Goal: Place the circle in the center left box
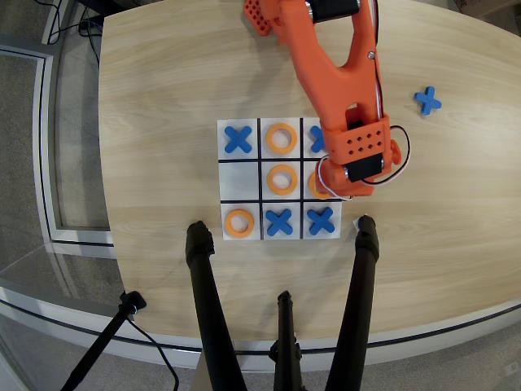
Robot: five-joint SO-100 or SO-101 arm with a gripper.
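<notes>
The white 3x3 board (238, 181) lies mid-table in the overhead view. My orange arm reaches down from the top, and its wrist covers the gripper (328, 189), which hangs over the middle-row cell at picture-right (309, 169). An orange ring (315, 187) shows as a sliver in that cell, under the wrist. The fingers are hidden, so I cannot tell whether they hold the ring. Other orange rings sit in the top-middle (281, 138), centre (282, 179) and bottom-left (239, 222) cells.
Blue X pieces sit in the top-left (238, 139), bottom-middle (279, 221) and bottom-right (321, 220) cells, and one is half hidden at top-right (315, 140). A loose blue X (427, 100) lies on the table at right. Black tripod legs (203, 293) stand along the near edge.
</notes>
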